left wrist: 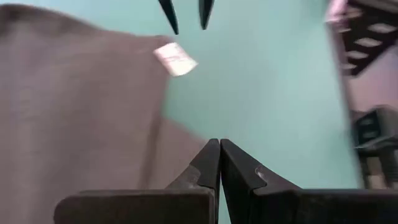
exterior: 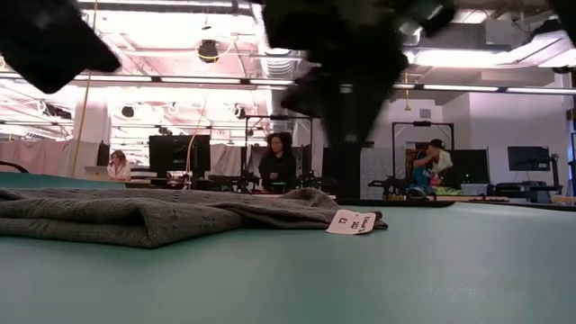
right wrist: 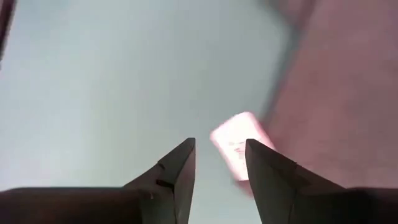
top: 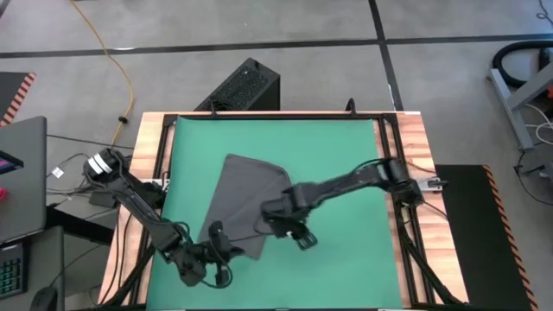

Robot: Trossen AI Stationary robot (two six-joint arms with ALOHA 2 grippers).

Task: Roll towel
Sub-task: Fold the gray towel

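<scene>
High view, towel: the towel (top: 244, 200) lies on the green mat (top: 346, 155), left of the mat's middle, as a rough dark grey triangle with one flap folded over.
High view, right gripper: the right gripper (top: 302, 236) sits at the towel's right-hand corner, near the mat's front half, its arm reaching in from the right rail of the table (top: 415, 142).
High view, left gripper: the left gripper (top: 218, 233) is at the towel's near edge; fingers too small here to read.
Low view, towel: it rests flat and rumpled across the mat's left side, with the white tag (exterior: 350, 221) at its right end, lying on the mat.
Low view, room: three people (exterior: 277, 162) sit or stand at desks with monitors (exterior: 179, 153) far behind.
Left wrist view, claw: the left fingers (left wrist: 233, 168) are pressed together, holding nothing, over bare mat just beside the towel's edge.
Left wrist view, other arm: the right gripper's two tips hang just beyond the tag, a narrow gap between them.
Right wrist view, claw: the right fingers (right wrist: 183, 165) stand partly apart, empty, with the tag just ahead of them and the towel beside it.
</scene>
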